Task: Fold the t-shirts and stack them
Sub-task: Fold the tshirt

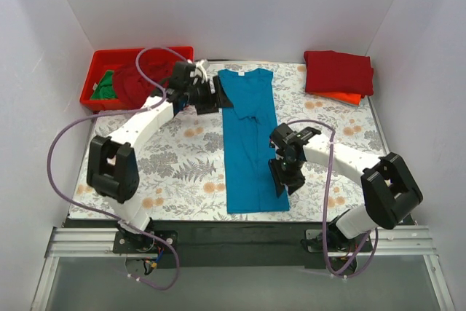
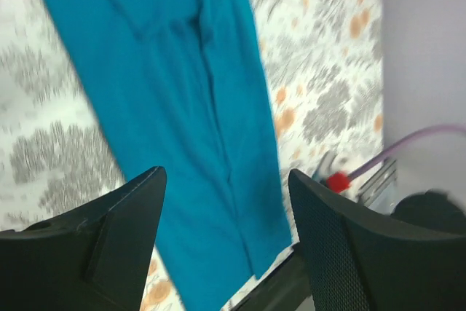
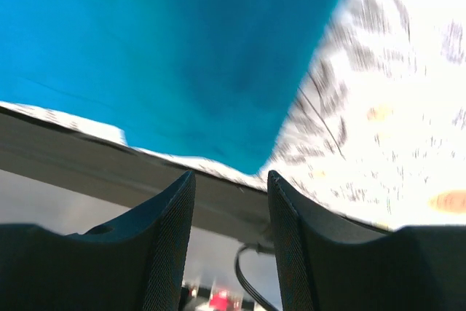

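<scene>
Down the middle of the floral-patterned worktop (image 1: pixel 182 158) a teal cotton t-shirt (image 1: pixel 250 136) is laid out, already narrowed into a long strip. In the top view its long axis runs from 12 o'clock, where the collar lies, to 6 o'clock, where the hem reaches the near edge.

The left hand (image 1: pixel 217 98) is placed just beside the collar end, at about 10 o'clock from the strip's middle, so the cloth lies at 3 o'clock from it. Its fingers (image 2: pixel 131 216) are spread wide and nothing is held. The right hand (image 1: pixel 282 183) is set at the hem corner, at about 4 o'clock, with the cloth at 9 o'clock from it. Its fingers (image 3: pixel 171 223) are parted more narrowly and are likewise empty.

A crosswise fold is judged to come next; the hem is nearer the right hand and the collar nearer the left.

A folded dark red shirt (image 1: pixel 338 71) is seen at 2 o'clock, stacked on an orange one (image 1: pixel 342 97).
</scene>
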Tool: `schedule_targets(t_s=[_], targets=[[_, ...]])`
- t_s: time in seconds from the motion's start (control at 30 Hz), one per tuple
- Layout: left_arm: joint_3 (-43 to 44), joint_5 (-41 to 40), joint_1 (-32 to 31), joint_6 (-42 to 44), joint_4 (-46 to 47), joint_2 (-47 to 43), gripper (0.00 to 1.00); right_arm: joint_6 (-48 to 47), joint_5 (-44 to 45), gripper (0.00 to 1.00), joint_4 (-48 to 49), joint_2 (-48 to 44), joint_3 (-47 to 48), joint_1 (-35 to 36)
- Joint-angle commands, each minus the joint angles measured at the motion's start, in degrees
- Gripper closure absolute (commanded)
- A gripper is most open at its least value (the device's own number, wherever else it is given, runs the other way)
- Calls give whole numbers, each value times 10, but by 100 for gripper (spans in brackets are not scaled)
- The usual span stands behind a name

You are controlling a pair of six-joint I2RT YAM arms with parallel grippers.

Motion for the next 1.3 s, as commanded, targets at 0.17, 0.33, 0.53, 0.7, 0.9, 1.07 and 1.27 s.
schedule_targets(t_s=[0.17,0.33,0.53,0.7,0.9,1.07,1.27], targets=[[-274,-28,-77,20,-121,-175,34,31,-15,49,-21,-83,-90,-8],[-358,-6,-106,-23,-132,-222,35,29,-24,51,4,-85,-103,-8],[-394,0,-145,-61,-122,-244,37,21,-37,52,42,-66,-110,-7],[-396,0,-177,-72,-118,-232,37,17,-34,53,70,-39,-124,-7],[-396,8,-195,-81,-117,-217,37,21,-23,55,80,-26,-135,-8],[-391,11,-210,-78,-116,-185,39,24,-31,60,93,-30,-150,-8],[-374,3,-232,-73,-114,-153,45,27,-30,81,94,-32,-155,-8]])
